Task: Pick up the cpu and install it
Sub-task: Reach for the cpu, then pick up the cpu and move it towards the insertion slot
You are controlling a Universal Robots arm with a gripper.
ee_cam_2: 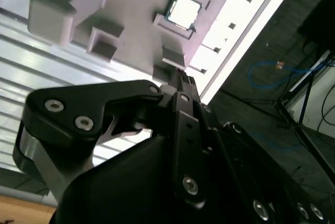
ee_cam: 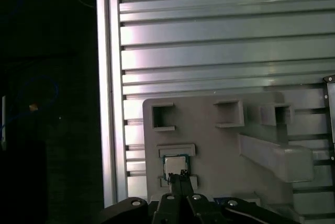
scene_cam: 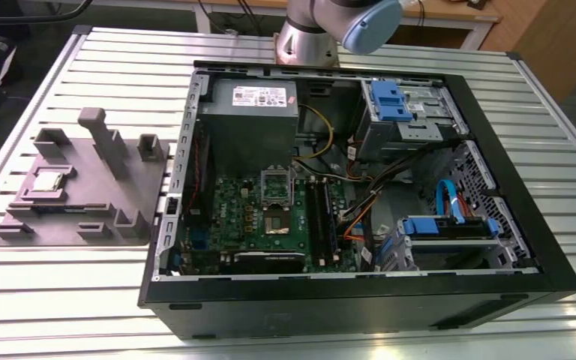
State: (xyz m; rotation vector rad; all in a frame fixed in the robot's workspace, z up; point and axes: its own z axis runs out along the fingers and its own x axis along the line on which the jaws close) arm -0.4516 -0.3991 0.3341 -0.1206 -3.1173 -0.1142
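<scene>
The cpu (scene_cam: pixel 48 182), a small silvery square chip, lies flat in a pocket of the grey fixture plate (scene_cam: pixel 118 202) at the exterior view's left, outside the computer case. Both wrist views look down on it from well above, as the cpu (ee_cam_2: pixel 183 10) in one and the cpu (ee_cam: pixel 175 165) in the other. My gripper (ee_cam: pixel 178 176) hangs over the fixture with its black fingers pressed together and nothing between them; its tips (ee_cam_2: pixel 180 79) point toward the chip without touching it. Inside the case, the motherboard's socket (scene_cam: pixel 276 204) stands with its metal frame raised.
The open black computer case (scene_cam: pixel 528 225) fills the exterior view's middle and right, holding a grey power supply (scene_cam: pixel 250 112), drive cages with blue clips (scene_cam: pixel 393 101) and loose cables. The fixture plate carries tall grey blocks (scene_cam: pixel 103 139). The slatted metal table (scene_cam: pixel 118 67) ends just beyond the fixture.
</scene>
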